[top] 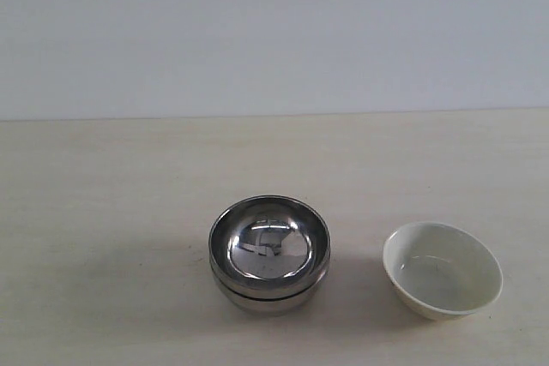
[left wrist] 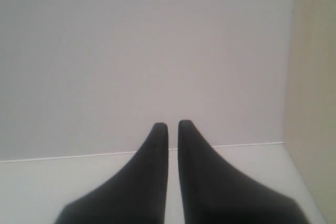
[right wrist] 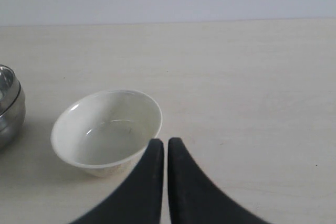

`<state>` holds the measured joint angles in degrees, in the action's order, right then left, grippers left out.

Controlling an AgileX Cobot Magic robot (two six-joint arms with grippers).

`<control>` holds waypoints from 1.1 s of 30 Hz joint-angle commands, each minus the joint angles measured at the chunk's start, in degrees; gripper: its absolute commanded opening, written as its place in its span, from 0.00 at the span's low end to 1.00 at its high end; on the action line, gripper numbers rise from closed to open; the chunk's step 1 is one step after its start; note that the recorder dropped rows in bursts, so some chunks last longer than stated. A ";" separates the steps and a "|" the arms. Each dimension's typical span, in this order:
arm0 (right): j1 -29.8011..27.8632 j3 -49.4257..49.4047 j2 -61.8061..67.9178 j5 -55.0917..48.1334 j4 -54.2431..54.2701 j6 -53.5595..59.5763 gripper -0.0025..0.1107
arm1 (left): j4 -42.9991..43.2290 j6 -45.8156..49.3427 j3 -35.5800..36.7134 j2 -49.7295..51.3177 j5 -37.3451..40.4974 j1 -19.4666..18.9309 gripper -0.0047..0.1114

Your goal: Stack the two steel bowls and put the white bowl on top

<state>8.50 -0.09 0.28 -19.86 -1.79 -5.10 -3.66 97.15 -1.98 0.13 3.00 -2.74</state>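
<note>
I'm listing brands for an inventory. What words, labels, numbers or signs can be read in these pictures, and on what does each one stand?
None: no readable text appears in any view.
The stacked steel bowls show only reflections.
The white bowl is plain on every side that shows; its underside is hidden.
The table and the wall bear no print.

Table (top: pixel 103 212): pale cream top, faint wood grain, matte. Fills lower part of exterior view, far edge straight and level. Soft grey shadow patches on surface near front middle.

Wall (top: pixel 274 32): plain grey-white, unmarked, rises behind table's far edge.

Left wrist view: same kind of blank grey-white backdrop, white flat surface (left wrist: pixel 31 192) meeting it along thin seam, pale beige strip (left wrist: pixel 312 77) bordering both.
</note>
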 commanded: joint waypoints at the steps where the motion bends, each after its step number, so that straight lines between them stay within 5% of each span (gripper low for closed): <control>1: 0.05 0.09 -0.28 0.42 -0.32 -0.06 0.02 | 1.53 -0.10 1.98 -0.13 0.01 -0.17 0.07; 15: 0.05 0.09 -0.28 0.31 -0.32 -0.06 0.02 | 4.33 -0.10 1.98 -0.13 3.64 -0.17 0.07; 21: 0.05 0.09 -0.28 0.31 -0.32 -0.06 0.02 | 4.33 -0.10 1.98 -0.13 13.94 -0.17 0.07; 33: 0.05 0.09 -0.28 0.31 -0.32 -0.06 0.02 | 4.33 -0.10 1.98 -0.13 13.72 -0.17 0.07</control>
<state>8.50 -0.09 0.28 -19.86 -1.79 -5.10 1.50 97.15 -0.22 0.13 16.50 -2.74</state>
